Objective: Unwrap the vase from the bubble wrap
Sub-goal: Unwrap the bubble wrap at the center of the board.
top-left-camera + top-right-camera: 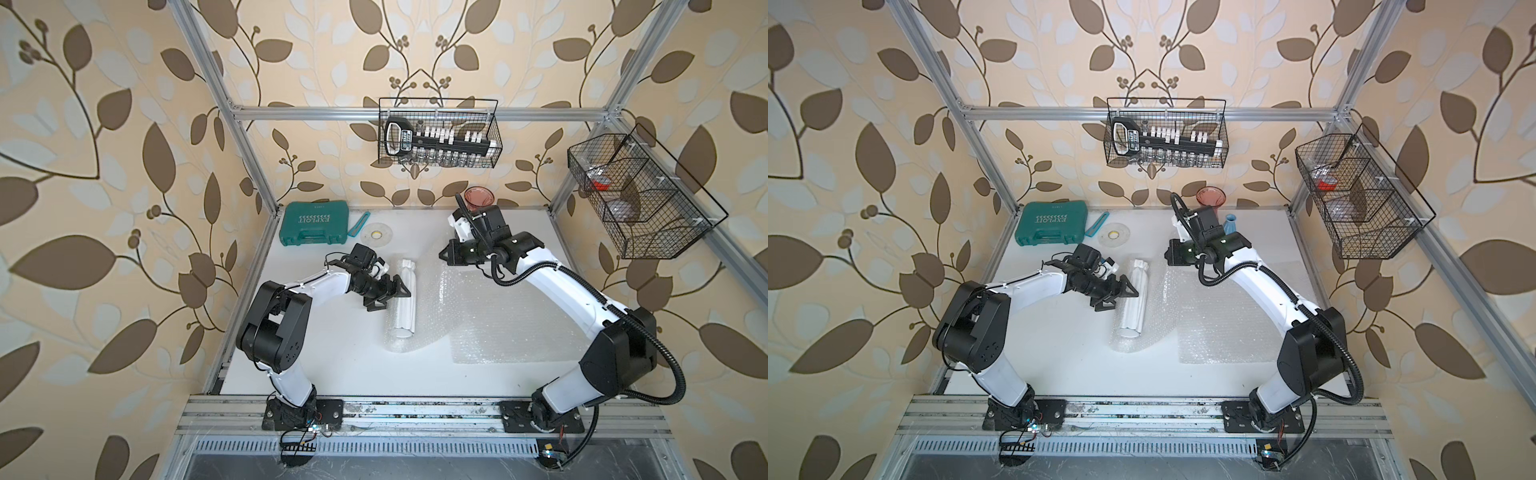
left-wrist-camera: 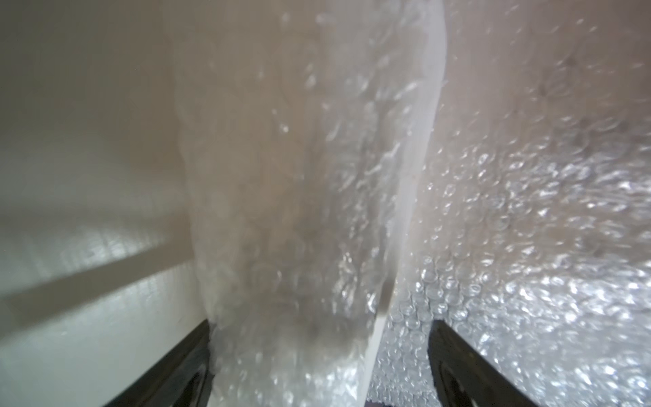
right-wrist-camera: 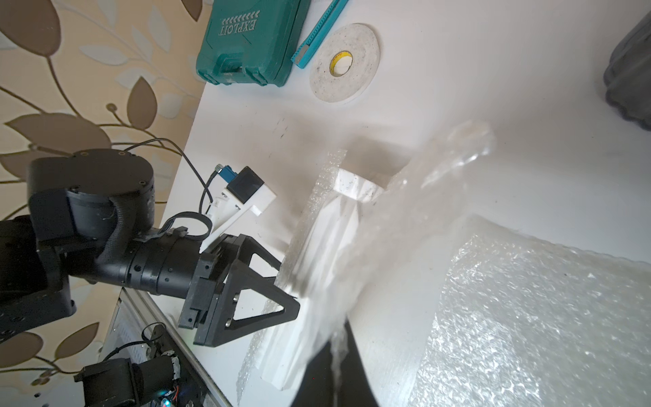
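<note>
A white fluted vase point(image 1: 405, 297) point(image 1: 1136, 297) lies on its side mid-table on the bubble wrap point(image 1: 498, 320). The sheet spreads flat to its right and still curls around its left side. My left gripper point(image 1: 392, 300) point(image 1: 1120, 300) stands open at the vase's left flank. In the left wrist view its fingers point(image 2: 454, 366) straddle a fold of bubble wrap point(image 2: 281, 211). My right gripper point(image 1: 442, 256) point(image 1: 1168, 257) hangs above the sheet's far edge, shut on a strip of bubble wrap point(image 3: 422, 197) that stretches away from its jaws point(image 3: 336, 373) over the vase point(image 3: 281, 352).
At the back left are a green tool case point(image 1: 314, 224), a blue cutter point(image 1: 358, 226) and a tape roll point(image 1: 376, 235). A reddish vase point(image 1: 478, 197) and a blue one point(image 1: 1231, 224) stand at the back behind my right arm. Wire baskets point(image 1: 438, 133) point(image 1: 636, 195) hang on the frame.
</note>
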Available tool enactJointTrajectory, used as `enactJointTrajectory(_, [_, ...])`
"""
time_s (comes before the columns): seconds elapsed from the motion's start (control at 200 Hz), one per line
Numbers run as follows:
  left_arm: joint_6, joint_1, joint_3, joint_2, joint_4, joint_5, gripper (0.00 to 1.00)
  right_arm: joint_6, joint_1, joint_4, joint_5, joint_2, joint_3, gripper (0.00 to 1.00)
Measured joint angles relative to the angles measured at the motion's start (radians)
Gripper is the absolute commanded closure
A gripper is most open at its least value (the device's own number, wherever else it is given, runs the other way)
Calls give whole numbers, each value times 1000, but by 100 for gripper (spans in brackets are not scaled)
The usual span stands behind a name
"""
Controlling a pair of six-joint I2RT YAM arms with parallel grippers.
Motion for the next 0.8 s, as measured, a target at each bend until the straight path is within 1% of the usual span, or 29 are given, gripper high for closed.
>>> enactJointTrajectory(0.105, [2, 0, 3, -7, -10, -6, 7, -2, 2, -6, 8, -8, 0, 100])
enactJointTrajectory(0.28, [-5, 0, 4, -9, 10, 29, 7, -2, 3, -8, 18, -15, 0, 100])
enactJointTrajectory(0.38, [-5, 0, 6, -9, 4, 19, 6, -3, 3, -8, 24, -20, 0, 100])
enactJointTrajectory(0.45, [-1, 0, 19, -9, -25, -12, 5, -3, 3, -8, 29, -21, 0, 100])
enactJointTrajectory(0.545, [16, 0, 47, -18, -80, -88, 5, -3, 3, -8, 37, -21, 0, 100])
enactJointTrajectory(0.675, [51, 0, 89, -64, -157, -188, 6, -3, 3, -8, 48, -21, 0, 100])
enactJointTrajectory(0.805, [89, -5, 132, -109, -206, -229, 7, -2, 3, -8, 56, -21, -4, 100])
